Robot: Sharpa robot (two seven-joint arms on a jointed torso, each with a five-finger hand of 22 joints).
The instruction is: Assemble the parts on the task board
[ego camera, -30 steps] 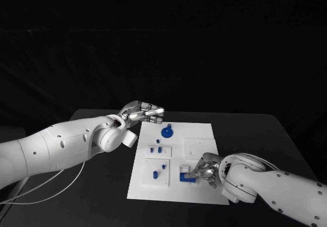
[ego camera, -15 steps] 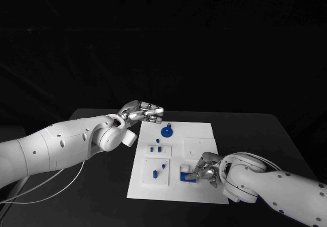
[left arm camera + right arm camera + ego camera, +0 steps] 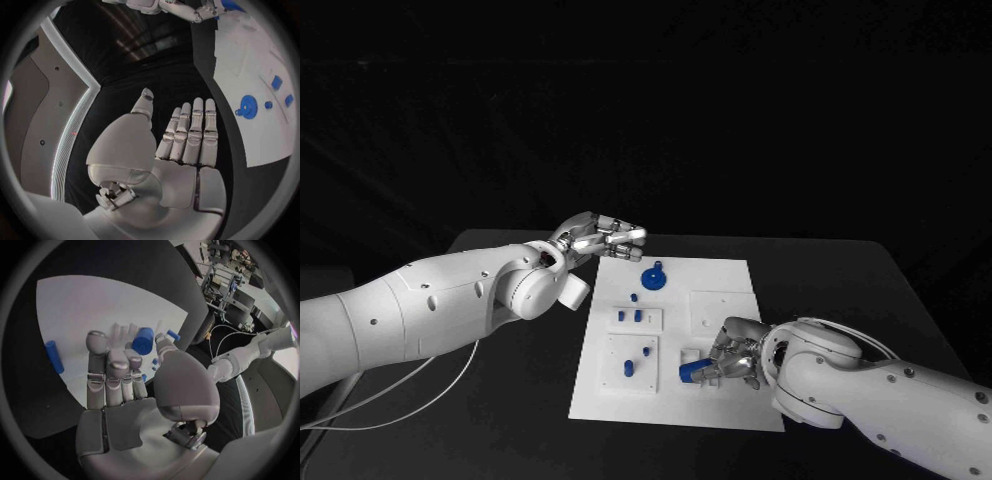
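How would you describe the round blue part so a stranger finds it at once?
Start at the white task board mid-table and go to its far end, near the left hand. The round blue part lies there: a flat disc with a small stem, unlike the small pegs nearby.

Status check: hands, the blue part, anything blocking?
Left hand empty, fingers apart, at the task board's far left corner. Right hand pinches a blue cylinder over the board's near side. Nothing blocking.
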